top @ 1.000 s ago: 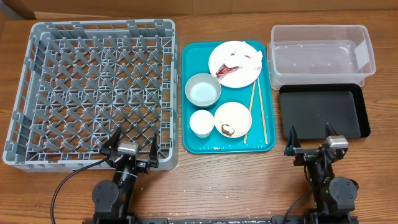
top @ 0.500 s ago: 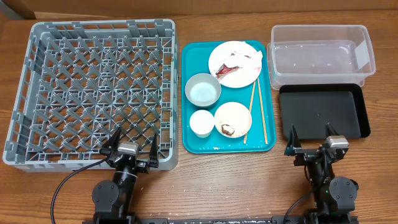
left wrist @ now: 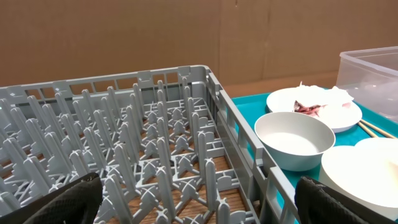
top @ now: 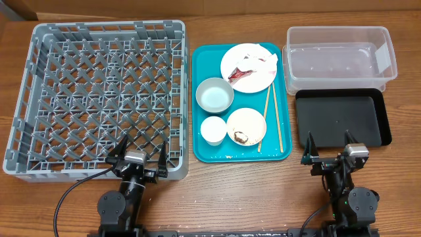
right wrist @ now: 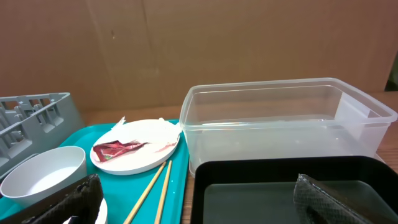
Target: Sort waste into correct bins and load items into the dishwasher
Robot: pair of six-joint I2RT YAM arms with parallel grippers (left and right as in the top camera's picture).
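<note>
Looking down from overhead, you have the left gripper (top: 144, 141) spread wide over the near wall of the dish rack (top: 99, 29) at lower left. The right gripper (top: 329, 138) is equally wide at the near edge of the black tray (top: 339, 118), lower right. At centre, the teal tray (top: 197, 135) carries the plate (top: 237, 58) with wrapper (top: 245, 71) and napkin (top: 267, 60), the white bowl (top: 214, 95), cup (top: 213, 130), pink bowl (top: 248, 120) and chopsticks (top: 268, 108). The clear tub (top: 339, 31) sits upper right.

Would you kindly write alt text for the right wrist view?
A clear tub sits behind a black tray; to their left, a teal tray holds chopsticks, a bowl and a plate bearing a red wrapper.
</note>
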